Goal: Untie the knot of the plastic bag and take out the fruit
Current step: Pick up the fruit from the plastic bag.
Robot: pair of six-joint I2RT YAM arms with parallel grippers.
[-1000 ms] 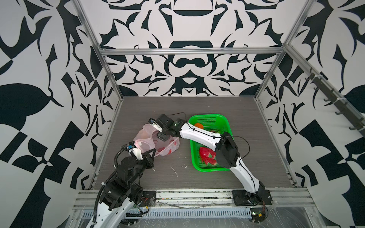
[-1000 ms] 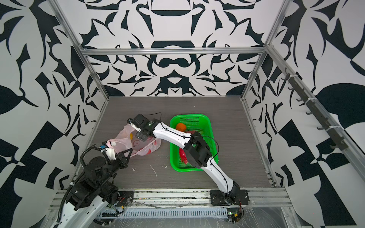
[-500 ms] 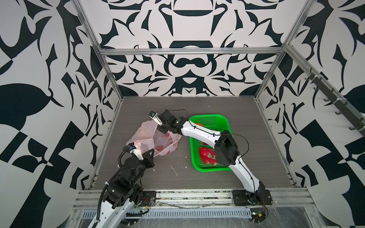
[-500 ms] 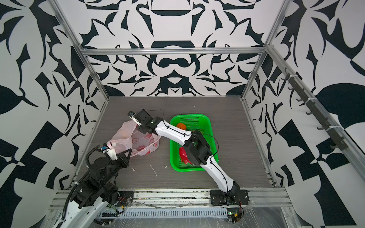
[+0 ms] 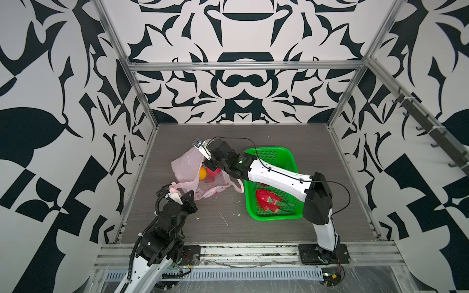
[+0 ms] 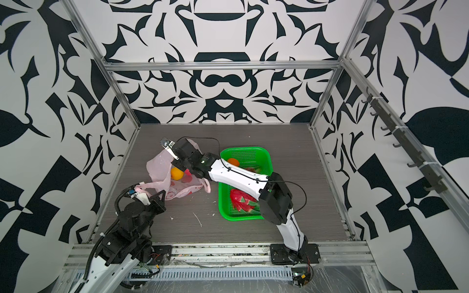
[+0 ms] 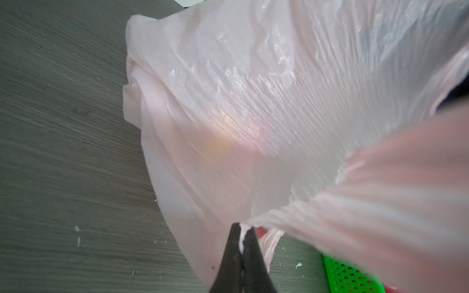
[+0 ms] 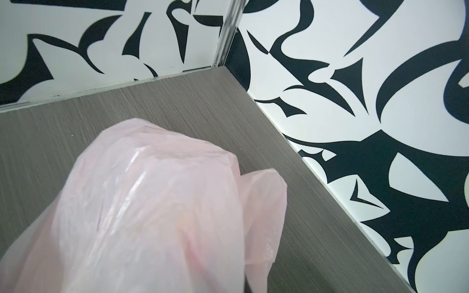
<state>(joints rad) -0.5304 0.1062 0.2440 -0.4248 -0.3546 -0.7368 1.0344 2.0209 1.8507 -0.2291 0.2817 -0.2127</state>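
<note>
Right gripper (image 5: 210,168): pressed together at plastic bag (image 5: 186,165) mouth, frame centre-left, hold hidden | yellow-orange ball (image 5: 202,174): just beside, lower left of fingertips | left gripper (image 7: 241,229): pinching handle loop (image 7: 291,215) | nearer arm, judged: right

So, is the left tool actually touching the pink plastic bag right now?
Touching. The left wrist view shows the left tool shut, its tips pinching a twisted strand of the pink plastic bag with no gap.
</note>
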